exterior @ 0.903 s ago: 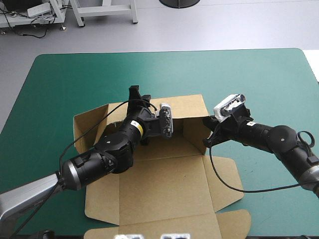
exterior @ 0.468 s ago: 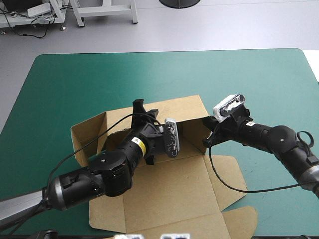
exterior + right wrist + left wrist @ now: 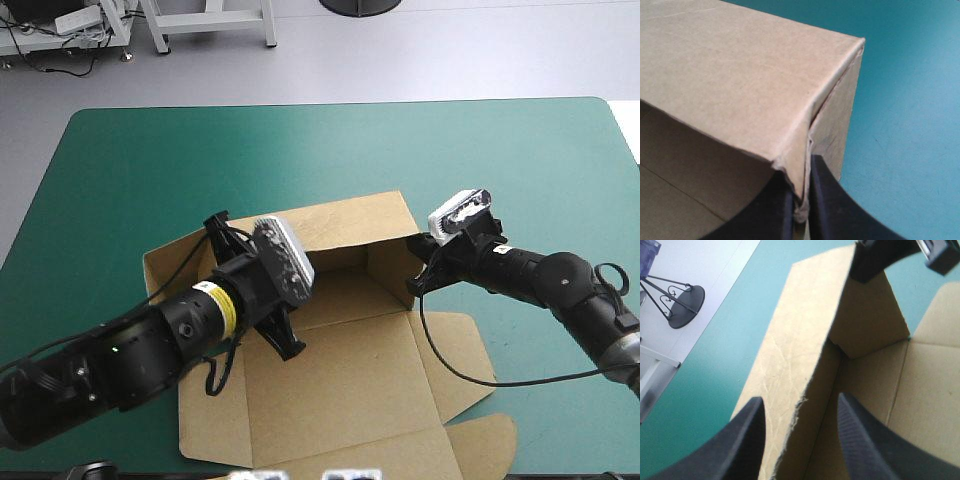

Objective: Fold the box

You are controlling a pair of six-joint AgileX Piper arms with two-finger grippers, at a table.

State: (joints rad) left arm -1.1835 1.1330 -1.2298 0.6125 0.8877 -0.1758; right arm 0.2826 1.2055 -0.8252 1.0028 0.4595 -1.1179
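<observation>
The brown box (image 3: 340, 390) lies mid-table, its lid panel flat toward the front and its back wall (image 3: 350, 222) and right side wall (image 3: 392, 262) raised. My right gripper (image 3: 417, 268) is shut on the box's far right corner, the board edge pinched between its black fingers (image 3: 801, 172). My left gripper (image 3: 268, 285) hovers over the box's left inner part, its fingers hidden under its own camera in the high view. In the left wrist view it is open (image 3: 797, 402), its fingers astride the back wall's ragged free edge (image 3: 805, 400) without gripping. The right gripper (image 3: 875, 260) shows at that wall's far end.
The box's left side flap (image 3: 172, 262) stands tilted outward. The front flaps (image 3: 480, 440) reach close to the table's near edge. Bare teal-green cover (image 3: 300, 150) stretches beyond the box and to both sides.
My left gripper has pulled back from over the back wall toward the front left and rolled, its camera now facing up. The box slid slightly. The right gripper stayed put.
</observation>
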